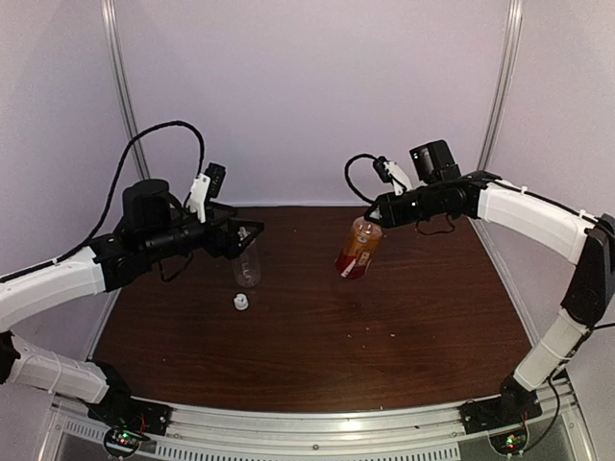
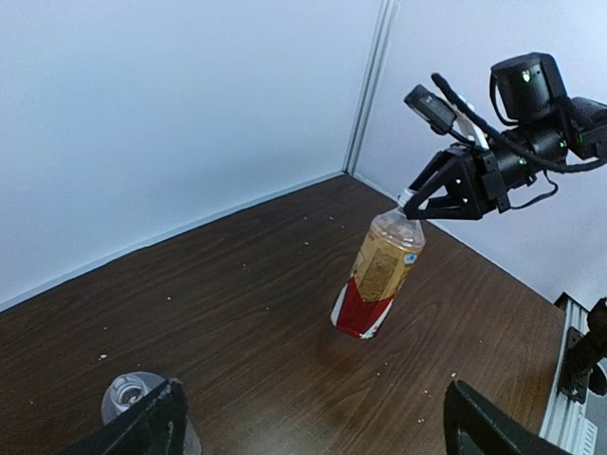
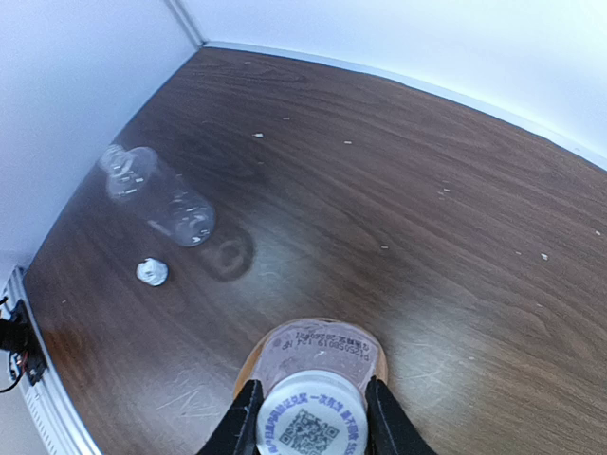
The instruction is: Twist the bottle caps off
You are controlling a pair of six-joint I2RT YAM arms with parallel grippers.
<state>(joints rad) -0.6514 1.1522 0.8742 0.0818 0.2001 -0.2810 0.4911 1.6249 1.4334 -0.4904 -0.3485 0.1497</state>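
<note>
At mid-table, right gripper [image 1: 371, 215] clamps the cap [image 3: 311, 422] of the tilted amber bottle [image 1: 358, 252]; left gripper [image 2: 313, 417] gapes beside the uncapped clear bottle [image 1: 247, 267]. Risk: the unbraced amber body spins with the cap, or drops and spills.

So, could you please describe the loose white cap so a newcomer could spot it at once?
On the brown wooden table, find the clear plastic bottle standing on the left half. Just nearer the arm bases lies a small round white plastic screw cap. The other cap sits between the right fingers atop the tilted amber bottle; this one lies loose.
</note>
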